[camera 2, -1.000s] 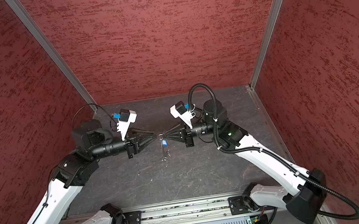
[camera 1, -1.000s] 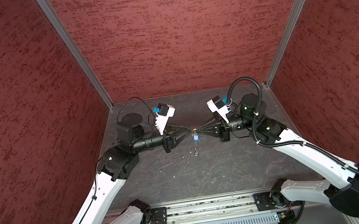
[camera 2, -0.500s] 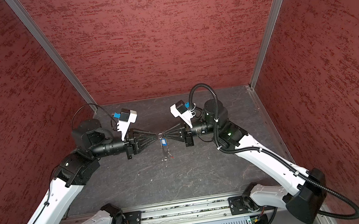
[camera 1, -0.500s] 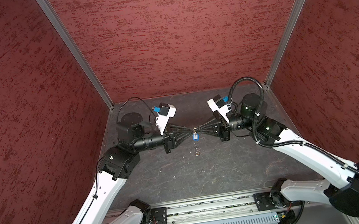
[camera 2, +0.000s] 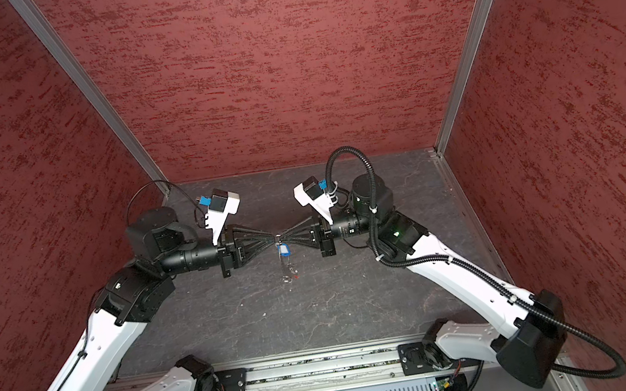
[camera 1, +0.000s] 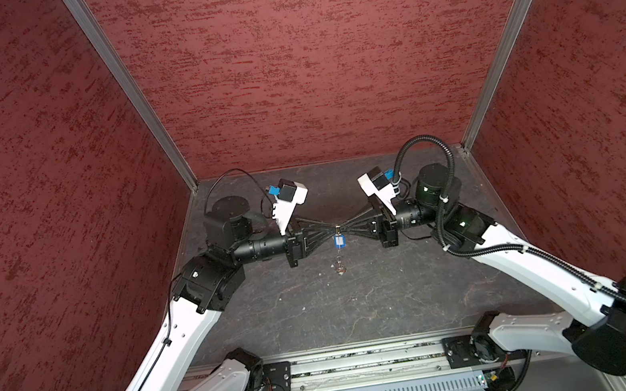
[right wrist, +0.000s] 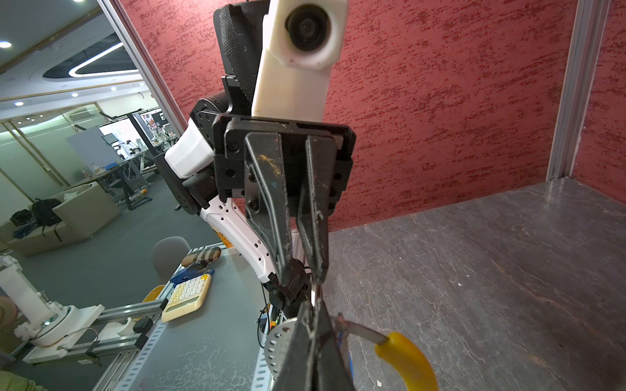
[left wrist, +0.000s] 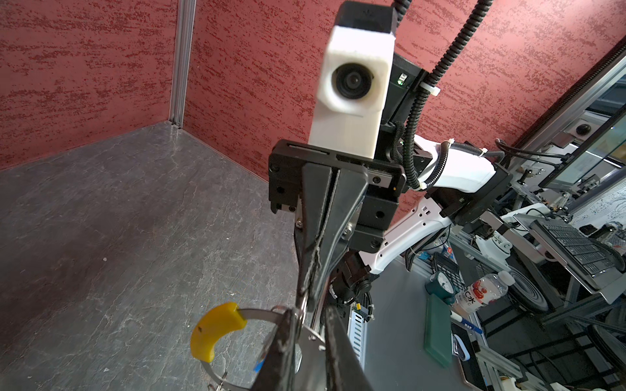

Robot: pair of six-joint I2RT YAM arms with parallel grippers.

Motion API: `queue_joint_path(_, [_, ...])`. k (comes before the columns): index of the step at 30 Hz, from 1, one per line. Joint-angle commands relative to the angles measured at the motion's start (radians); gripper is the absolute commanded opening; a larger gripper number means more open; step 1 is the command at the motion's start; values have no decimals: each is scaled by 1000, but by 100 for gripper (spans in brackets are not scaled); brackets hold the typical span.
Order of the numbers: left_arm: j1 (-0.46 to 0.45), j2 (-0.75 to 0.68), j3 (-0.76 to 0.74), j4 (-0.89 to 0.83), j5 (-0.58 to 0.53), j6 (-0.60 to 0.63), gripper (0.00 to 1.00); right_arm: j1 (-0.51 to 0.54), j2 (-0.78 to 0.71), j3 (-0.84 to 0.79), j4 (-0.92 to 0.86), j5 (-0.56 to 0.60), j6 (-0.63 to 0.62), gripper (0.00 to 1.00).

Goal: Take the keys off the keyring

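From 9 o'clock, the left gripper [camera 1: 330,229] reached level across the dark worktop [camera 1: 320,313] to the middle of the cell. Its jaws were a little spread and straddled the top of the keyring [left wrist: 259,312] (neither wrist view showed a clamp on the metal). That gap looked meant for working the band or one of its small rings, not for bearing weight.

At the centre, the keyring hung edge-on in both top views, its curved yellow segment [left wrist: 214,330] turned toward 12 o'clock. A blue tag [camera 1: 338,240] dangled at 6 o'clock just under the meeting fingertips. The keys themselves were too small to make out, and the red tag could not be found. The blue tag, at least, was not yet off the ring.

From 3 o'clock, the right gripper [camera 1: 343,226] met its partner tip to tip, jaws pressed together and pinching the keyring's band beside the yellow segment. It seemed to serve as the anchor: held aloft, the loop let the tag hang free and left the opposite side open to the other arm.
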Motion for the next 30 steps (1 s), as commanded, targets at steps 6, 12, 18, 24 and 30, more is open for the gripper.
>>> queue_joint_path(6, [-8,6,-6,18,11,4,14,7,7,20,53,-7,4,0])
queue_joint_path(12, [-12,11,-7,16,12,4,14,9,6,23,52,-2,3,0])
queue_joint_path(18, [-16,13,-7,18,10,5,14,9,2,25,49,3,1,0])
queue_joint_path(24, [-25,19,-8,22,6,5,9,9,2,22,60,7,10,0])
queue_joint_path(30, [-35,15,-17,38,-18,4,0,11,-1,16,72,12,18,0])
